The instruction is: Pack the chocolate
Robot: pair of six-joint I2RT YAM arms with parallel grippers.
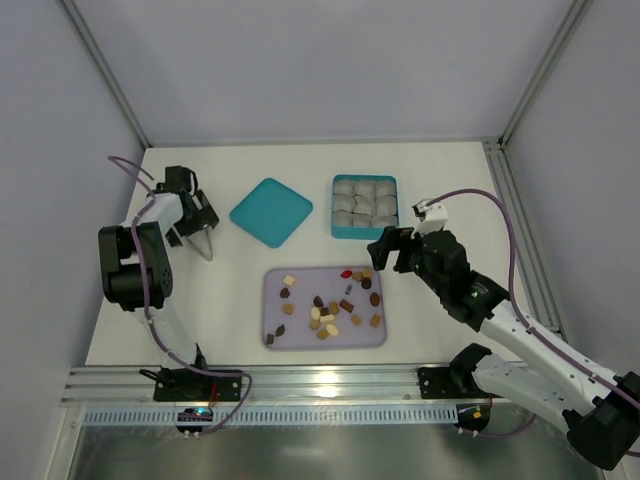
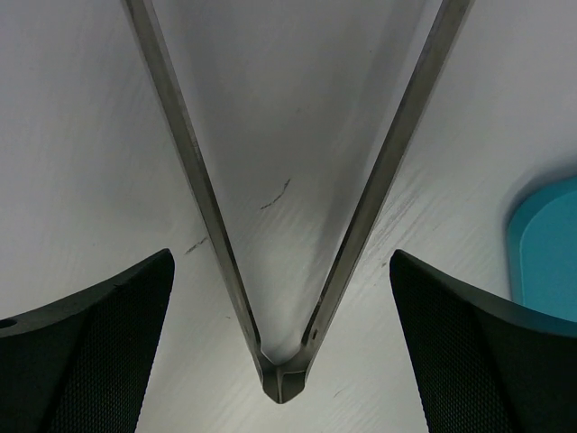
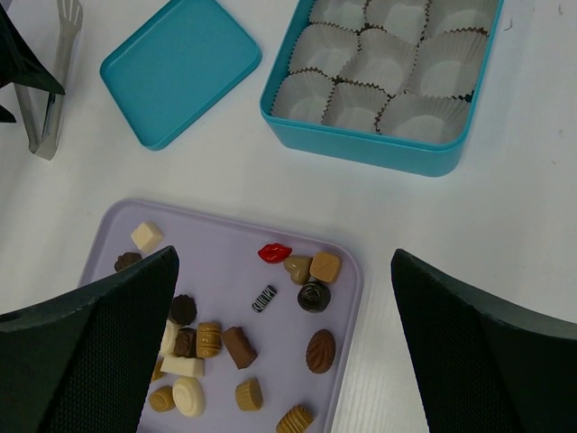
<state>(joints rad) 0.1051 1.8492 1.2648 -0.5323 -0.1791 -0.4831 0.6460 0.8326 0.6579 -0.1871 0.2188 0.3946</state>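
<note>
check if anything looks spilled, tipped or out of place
Nothing stands out: the chocolate all lies on the purple tray, the teal tin sits level with its paper cups in rows, its lid lies flat beside it.

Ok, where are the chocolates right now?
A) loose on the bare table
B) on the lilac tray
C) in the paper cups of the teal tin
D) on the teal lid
B: the chocolates all lie on the lilac tray, while the white cups in the teal tin sit empty.
</note>
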